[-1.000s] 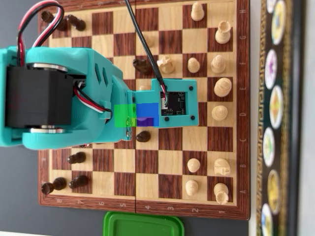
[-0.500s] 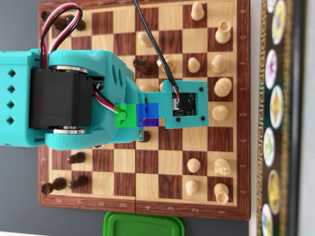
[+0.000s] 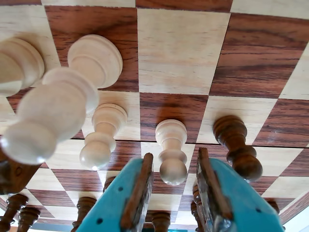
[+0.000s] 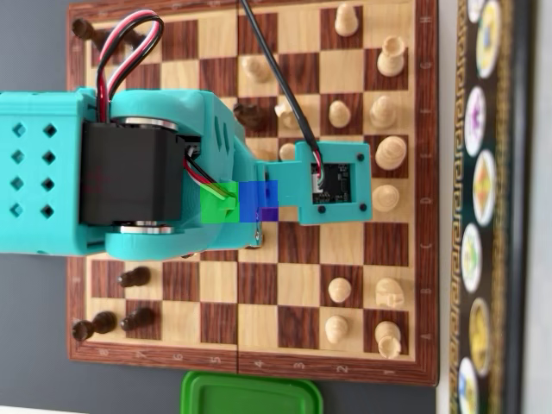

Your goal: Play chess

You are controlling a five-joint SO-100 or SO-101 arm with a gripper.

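Hovering low over the wood-veneer chessboard (image 3: 183, 53), the robot's teal two-finger hand (image 3: 175, 166) sits with its jaws narrowly apart and a pawn's head between them. In the wrist view a pale turned-wood pawn (image 3: 172, 150) stands right in line with the gap, between the fingertips, so that looks like the piece being lined up, though that's a guess since the task only says play chess. A dark brown wooden pawn (image 3: 236, 145) stands one square over to the right in that view, and another pale pawn (image 3: 102, 135) to the left, both close enough to get bumped.

From the overhead view the teal arm (image 4: 147, 172) covers the middle of the board, so the hand itself is hidden there; only the camera mount (image 4: 336, 183) pokes out, with pale pieces scattered around it.

Handling-wise, these pawns look like light, hard, smooth lathe-turned wood: stiff, not fragile, but probably slippery and easy to tip off their small bases. Best bet would be pinching around the narrow neck under the round head, where the fingers can seat. Grabbing the ball top risks it squirting out. The gap already looks wide enough for closing in.
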